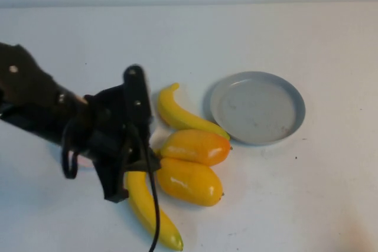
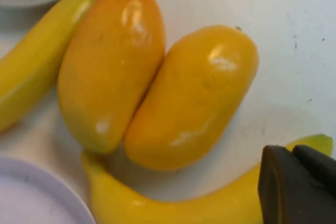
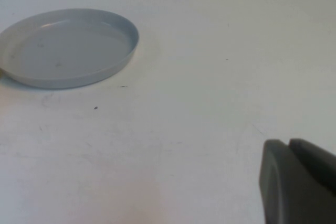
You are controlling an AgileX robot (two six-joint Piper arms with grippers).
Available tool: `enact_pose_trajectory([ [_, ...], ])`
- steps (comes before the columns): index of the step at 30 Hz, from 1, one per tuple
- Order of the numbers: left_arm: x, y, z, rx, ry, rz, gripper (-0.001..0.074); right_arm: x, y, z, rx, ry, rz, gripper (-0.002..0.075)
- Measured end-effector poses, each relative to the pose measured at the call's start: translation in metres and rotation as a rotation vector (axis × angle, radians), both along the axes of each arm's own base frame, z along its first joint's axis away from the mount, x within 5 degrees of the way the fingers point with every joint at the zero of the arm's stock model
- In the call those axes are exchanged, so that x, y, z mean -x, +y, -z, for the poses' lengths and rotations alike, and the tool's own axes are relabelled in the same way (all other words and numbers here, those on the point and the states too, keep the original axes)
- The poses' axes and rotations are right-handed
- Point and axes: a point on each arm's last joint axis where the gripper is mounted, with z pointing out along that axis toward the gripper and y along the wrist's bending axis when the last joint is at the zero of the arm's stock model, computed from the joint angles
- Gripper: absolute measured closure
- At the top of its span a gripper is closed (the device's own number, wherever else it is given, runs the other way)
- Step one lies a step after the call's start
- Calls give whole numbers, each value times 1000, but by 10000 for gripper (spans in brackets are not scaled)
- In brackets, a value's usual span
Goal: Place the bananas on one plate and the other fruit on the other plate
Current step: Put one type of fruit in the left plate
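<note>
A: Any readable markings or labels?
B: None can be read on any item.

A: Layout, largest item first?
B: White bench (image 1: 331,205). The left arm (image 1: 41,107) reaches in from the left, hiding most of the pink plate (image 2: 26,203). The grey-blue plate (image 1: 258,107) lies bare, right of the fruit. Two mangoes touch side by side: redder mango (image 1: 196,146), yellower mango (image 1: 189,181). The far banana (image 1: 180,116) lies between the redder mango and the grey-blue plate; the near banana (image 1: 150,213) passes partly under the arm.

A: Gripper status?
B: Left gripper (image 1: 133,131) hovers just left of the mangoes, opened wide, holding nothing. Right gripper (image 3: 299,182): above bare bench, well apart from the grey-blue plate; shut.
</note>
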Motion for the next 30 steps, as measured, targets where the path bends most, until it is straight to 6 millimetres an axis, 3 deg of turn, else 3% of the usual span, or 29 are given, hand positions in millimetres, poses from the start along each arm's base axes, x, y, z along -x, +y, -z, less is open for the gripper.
enact_pose_trajectory([
  [3,-13,-25,4,-43,-26,109,731,0,0,0,0,0,0,741],
  [6,-23,-46,9,-94,-55,196,668,0,0,0,0,0,0,741],
  [8,-29,-56,15,-125,-63,235,565,0,0,0,0,0,0,741],
  [12,-36,-70,32,-156,-59,266,209,0,0,0,0,0,0,741],
  [14,-39,-74,39,-171,-66,276,112,0,0,0,0,0,0,741],
  [17,-41,-77,46,-198,-79,313,68,0,0,0,0,0,0,741],
  [30,-50,-80,65,-234,-114,358,67,0,0,0,0,0,0,741],
])
